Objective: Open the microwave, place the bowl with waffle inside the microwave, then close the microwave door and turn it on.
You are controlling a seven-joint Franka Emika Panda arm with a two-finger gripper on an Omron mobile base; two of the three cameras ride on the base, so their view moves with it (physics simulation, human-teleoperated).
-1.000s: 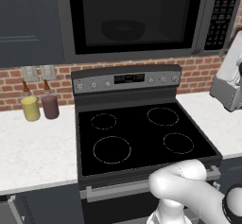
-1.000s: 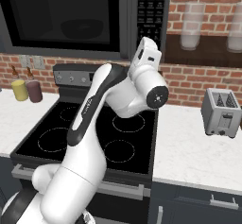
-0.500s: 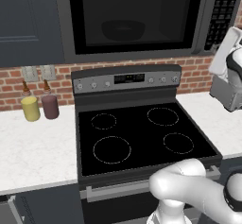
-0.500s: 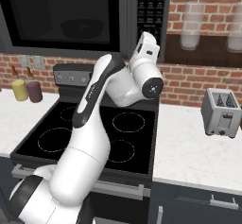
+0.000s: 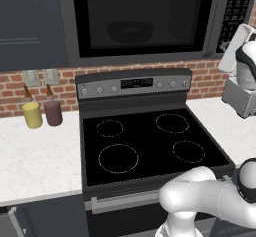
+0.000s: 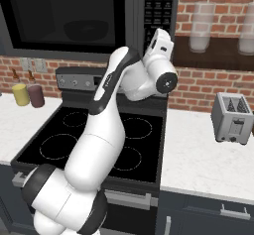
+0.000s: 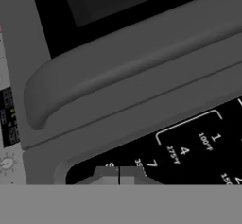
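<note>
The microwave (image 5: 75,26) hangs above the stove with the microwave door (image 5: 145,56) closed. Through its dark glass I make out the black bowl (image 5: 131,31) (image 6: 85,29) inside; the waffle cannot be made out in the dark. My gripper (image 7: 119,173) is shut with nothing in it, its tips together right at the black keypad strip (image 7: 189,152) (image 5: 240,8), near the digit 7. The grey door handle (image 7: 118,72) runs just beside the keypad. The white hand (image 6: 161,43) points up at the keypad's lower part (image 6: 158,6).
A black glass-top stove (image 5: 150,141) lies below the microwave. A silver toaster (image 6: 232,118) stands on the right counter. A yellow bottle (image 5: 32,113) and a dark-red bottle (image 5: 52,112) stand on the left counter. Glass jars (image 6: 201,28) sit on a shelf at right.
The hand has risen and moved in closer to the keypad strip. The gripper has stayed shut and the door closed.
</note>
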